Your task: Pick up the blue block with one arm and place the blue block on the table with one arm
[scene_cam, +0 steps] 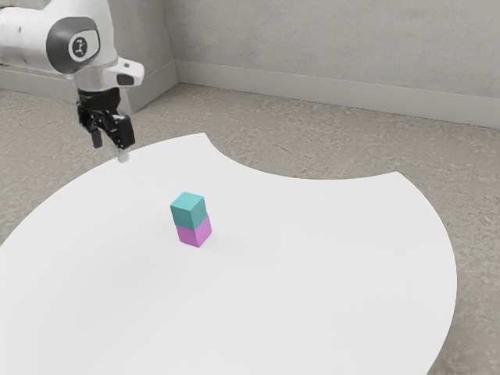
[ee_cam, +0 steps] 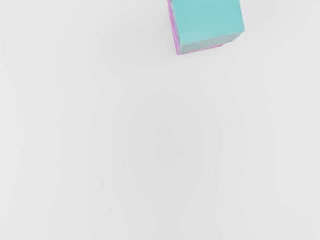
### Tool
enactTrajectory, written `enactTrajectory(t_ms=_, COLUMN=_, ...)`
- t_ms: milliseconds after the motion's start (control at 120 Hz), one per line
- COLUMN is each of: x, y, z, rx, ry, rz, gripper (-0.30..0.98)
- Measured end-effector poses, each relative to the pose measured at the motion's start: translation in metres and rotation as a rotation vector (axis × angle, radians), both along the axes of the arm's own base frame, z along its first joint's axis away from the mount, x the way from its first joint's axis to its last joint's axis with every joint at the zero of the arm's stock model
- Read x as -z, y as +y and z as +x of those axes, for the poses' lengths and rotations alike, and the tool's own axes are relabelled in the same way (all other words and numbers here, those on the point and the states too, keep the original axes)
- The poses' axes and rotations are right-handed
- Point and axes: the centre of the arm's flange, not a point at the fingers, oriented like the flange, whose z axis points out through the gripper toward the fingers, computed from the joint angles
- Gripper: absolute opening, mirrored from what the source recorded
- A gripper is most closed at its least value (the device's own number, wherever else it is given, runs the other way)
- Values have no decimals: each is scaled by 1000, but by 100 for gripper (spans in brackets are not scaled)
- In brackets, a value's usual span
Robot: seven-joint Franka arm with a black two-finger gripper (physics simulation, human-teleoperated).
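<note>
Blue block (scene_cam: 189, 210) sits atop pink block (scene_cam: 194, 233).

A plain indoor room is shown, and the look of a simple test lab is given to it, although its exact use cannot be told. Grey, concrete-like walls (scene_cam: 336, 39) are seen meeting in a corner, and a paler skirting board (scene_cam: 312, 90) is fixed along their foot. The floor (scene_cam: 289, 144) is mottled in grey and brown, like rough stone. A smooth white counter (scene_cam: 328, 258) with curved edges is placed there, and a white robot arm (scene_cam: 27, 39) is seen near it.
</note>
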Motion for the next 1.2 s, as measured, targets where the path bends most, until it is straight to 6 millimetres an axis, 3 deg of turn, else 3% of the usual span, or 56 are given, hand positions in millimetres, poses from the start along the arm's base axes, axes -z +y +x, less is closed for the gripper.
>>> enactTrajectory(t_ms=192, x=48, y=25, z=4, rx=-124, ry=0, rz=-37, gripper=69)
enactTrajectory(t_ms=300, x=63, y=30, z=7, rx=-174, ry=-22, rz=-54, gripper=69)
enactTrajectory(t_ms=600, x=91, y=13, z=40, rx=-219, ry=-68, rz=-48, gripper=69)
enactTrajectory(t_ms=750, x=105, y=-4, z=59, rx=-218, ry=-74, rz=-46, gripper=69)
enactTrajectory(t_ms=992, x=137, y=-20, z=87, rx=-234, ry=-57, rz=-45, gripper=69)
enactTrajectory(t_ms=1200, x=173, y=-34, z=98, rx=-248, ry=-30, rz=-58, gripper=69)
